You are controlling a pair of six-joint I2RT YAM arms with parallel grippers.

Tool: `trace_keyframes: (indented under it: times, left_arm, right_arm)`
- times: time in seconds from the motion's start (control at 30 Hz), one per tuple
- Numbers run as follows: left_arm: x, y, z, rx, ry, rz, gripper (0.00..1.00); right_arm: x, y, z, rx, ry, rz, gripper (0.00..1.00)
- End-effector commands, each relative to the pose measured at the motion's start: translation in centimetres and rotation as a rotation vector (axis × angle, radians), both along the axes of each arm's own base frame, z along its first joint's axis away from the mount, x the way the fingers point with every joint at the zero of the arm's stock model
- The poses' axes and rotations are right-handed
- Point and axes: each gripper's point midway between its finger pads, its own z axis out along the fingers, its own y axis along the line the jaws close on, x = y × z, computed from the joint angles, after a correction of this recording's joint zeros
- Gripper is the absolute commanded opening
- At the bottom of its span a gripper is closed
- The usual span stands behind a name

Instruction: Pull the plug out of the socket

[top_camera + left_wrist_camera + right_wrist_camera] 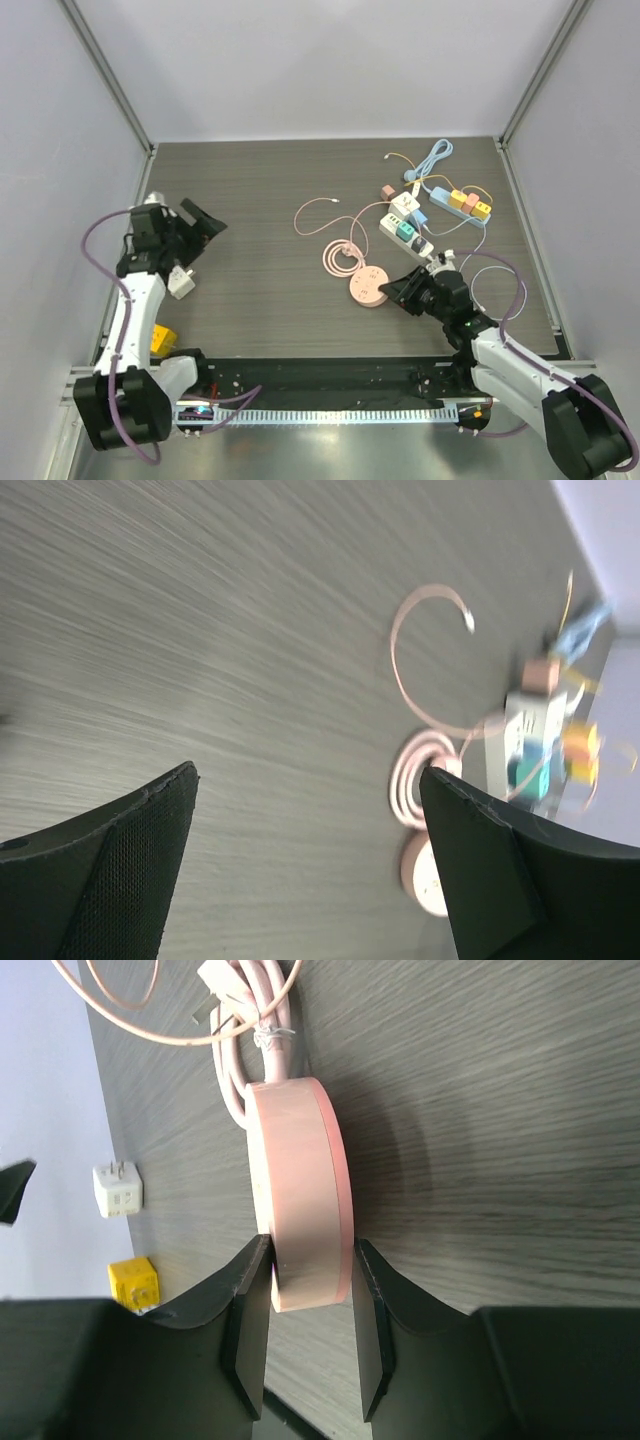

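A round pink socket (368, 288) with a coiled pink cable (343, 258) lies right of the table's centre. My right gripper (398, 290) is shut on its near rim; in the right wrist view the pads (250, 1320) press both flat faces of the disc (300, 1180). No plug shows in it. My left gripper (192, 230) is open and empty above the table's left side; its wrist view (308, 772) shows the socket (425, 870) far off. A white plug (181, 283) lies below the left gripper and also shows in the right wrist view (117, 1189).
A yellow plug (160, 340) lies at the near left edge. A white power strip with a green plug (405, 233), a white cube adapter (404, 205) and a blue strip with yellow and pink plugs (458, 203) lie at the back right among loose cables.
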Motion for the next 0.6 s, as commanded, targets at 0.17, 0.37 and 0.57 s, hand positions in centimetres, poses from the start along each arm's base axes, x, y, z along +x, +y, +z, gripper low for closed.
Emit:
trace_keyframes:
  times: [0.17, 0.37, 0.57]
  left_arm:
    - [2.1, -10.6, 2.2, 0.02, -0.067, -0.373, 0.92]
    - [3.2, -16.0, 5.7, -0.026, -0.104, -0.546, 0.92]
    - [4.2, -15.6, 5.4, 0.018, -0.082, -0.531, 0.92]
  right_arm:
    - [-2.8, 1.7, -3.2, -0.072, 0.094, 0.063, 0.01]
    - [-1.6, 4.7, -2.7, -0.061, 0.068, 0.076, 0.01]
    - [3.0, 9.9, -1.1, -0.04, 0.009, 0.078, 0.01]
